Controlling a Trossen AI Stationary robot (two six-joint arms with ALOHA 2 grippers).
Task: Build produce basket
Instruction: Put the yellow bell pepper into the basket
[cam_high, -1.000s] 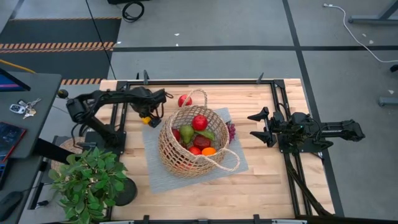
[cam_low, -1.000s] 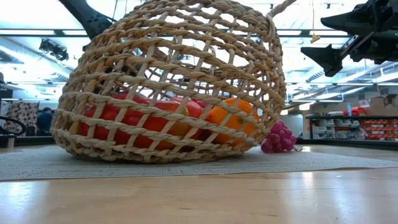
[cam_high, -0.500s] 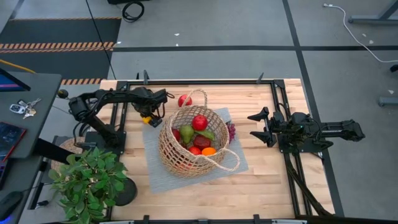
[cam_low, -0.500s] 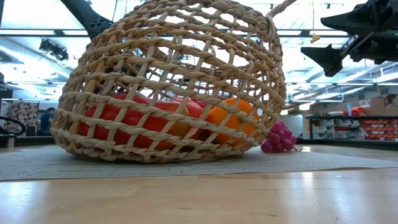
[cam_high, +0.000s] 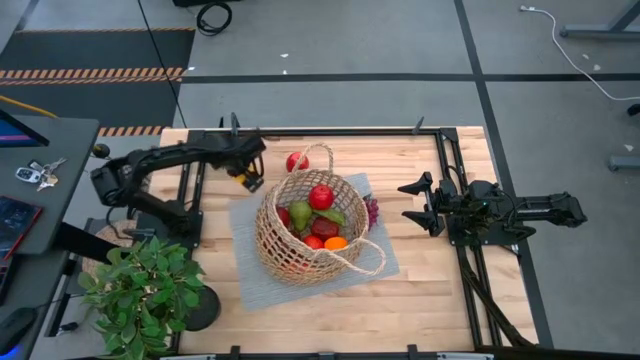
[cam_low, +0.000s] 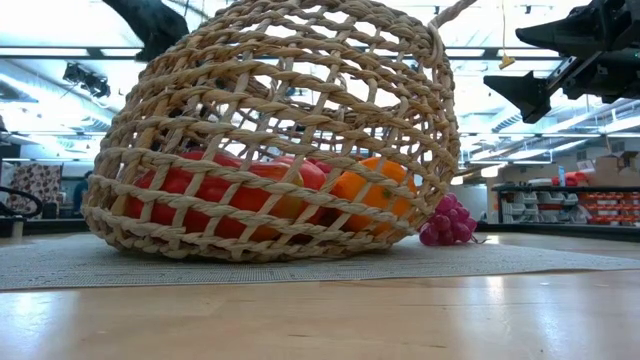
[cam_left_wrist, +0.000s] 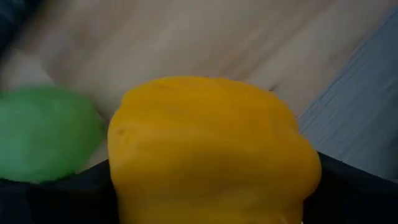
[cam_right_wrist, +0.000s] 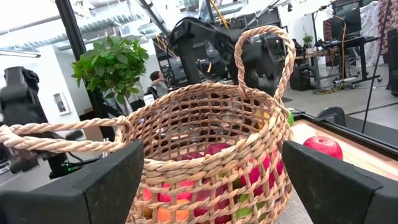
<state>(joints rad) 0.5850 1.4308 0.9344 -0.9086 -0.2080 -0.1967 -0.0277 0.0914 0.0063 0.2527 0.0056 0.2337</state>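
My left claw (cam_high: 244, 176) sits near the far left part of the tabletop (cam_high: 440, 300), just off the far left corner of the grey woven mat (cam_high: 245, 278), and it is closed around a yellow toy pepper (cam_left_wrist: 211, 149); my wrist camera is filled with that smooth yellow body wedged between the dark fingers, with a green toy fruit (cam_left_wrist: 43, 134) lying just beside it on the wood. The grip looks snug, so I judge the step in hand is lifting the pepper and carrying it to the round tan wicker basket (cam_high: 305, 228).

The basket rests on the mat, tipped so its opening faces up and toward the right edge, one looped handle (cam_high: 318, 152) toward the far edge. It already holds red apples, a pear and an orange (cam_high: 336, 242). A red apple (cam_high: 296, 161) lies on the wood just beyond the far handle, and a purple grape bunch (cam_low: 446, 222) sits against the basket's right side.

To do this well I would raise the pepper clear of the rim before crossing, keep away from the far handle, and let go low over the pile so nothing bounces out.

My right claw (cam_high: 412, 202) waits wide open near the right edge, pointed at the basket.
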